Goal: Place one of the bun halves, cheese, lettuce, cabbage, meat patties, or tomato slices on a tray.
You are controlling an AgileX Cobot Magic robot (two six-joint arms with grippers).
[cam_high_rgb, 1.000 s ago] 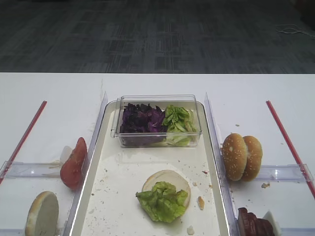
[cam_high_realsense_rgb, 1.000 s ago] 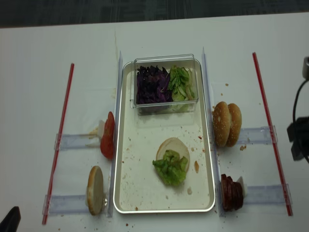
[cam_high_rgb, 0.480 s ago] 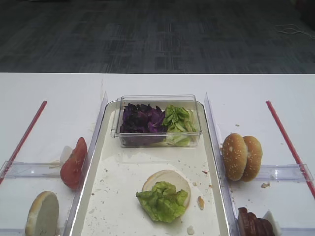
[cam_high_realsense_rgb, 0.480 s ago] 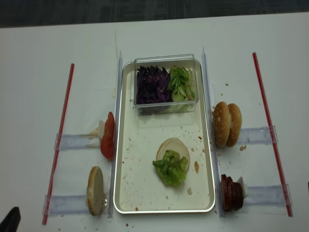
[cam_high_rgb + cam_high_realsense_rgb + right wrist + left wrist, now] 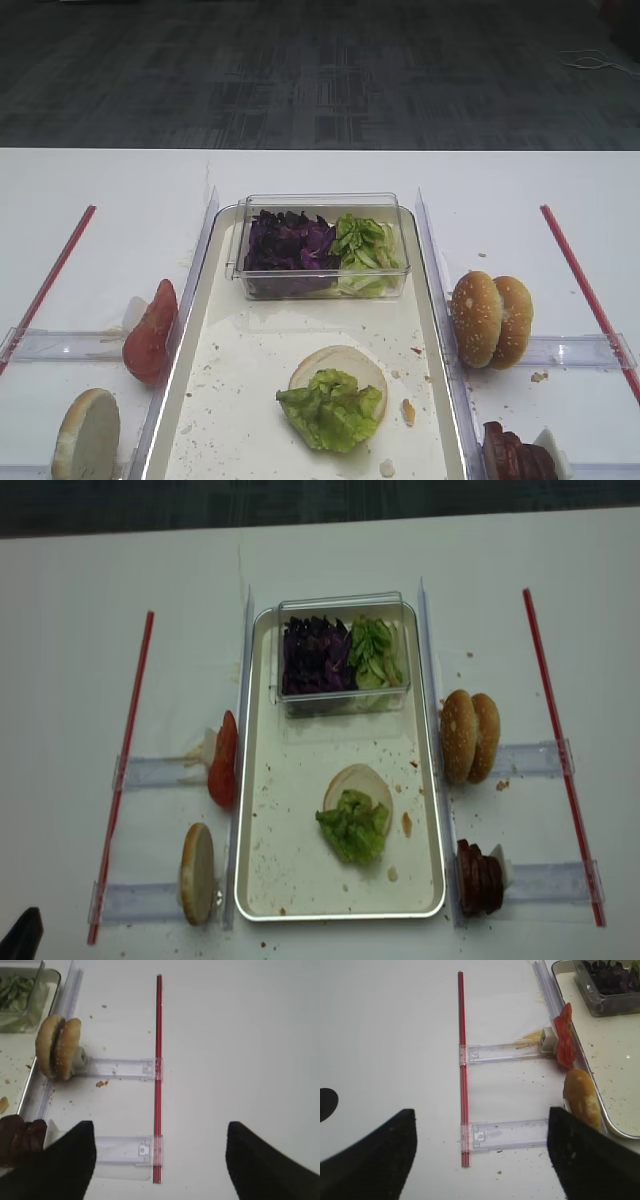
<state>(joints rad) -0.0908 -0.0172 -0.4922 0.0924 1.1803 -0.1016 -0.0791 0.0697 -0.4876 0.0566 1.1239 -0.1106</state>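
Note:
The white tray (image 5: 262, 780) lies mid-table. On it rests a pale bun half (image 5: 365, 779) with lettuce (image 5: 352, 828) on top. At the tray's far end a clear tub holds purple cabbage (image 5: 314, 655) and more lettuce (image 5: 375, 652). Two sesame bun halves (image 5: 468, 736) and the meat patties (image 5: 478, 878) stand on edge right of the tray. Tomato slices (image 5: 223, 760) and another bun half (image 5: 197, 873) stand to its left. Cheese is out of view. My right gripper (image 5: 157, 1160) hangs open over bare table near the patties (image 5: 20, 1137). My left gripper (image 5: 480, 1155) is open, empty, beside the bun half (image 5: 581, 1097).
Red strips (image 5: 123, 770) (image 5: 560, 750) run down both sides of the table, crossed by clear plastic holders (image 5: 535, 758) (image 5: 150, 772). Crumbs dot the tray and the table. A dark bit of the left arm (image 5: 20, 935) shows at the front left corner.
The right arm, seen at the right edge of the overhead view a second ago, has drawn back out of that view. The food has not moved.

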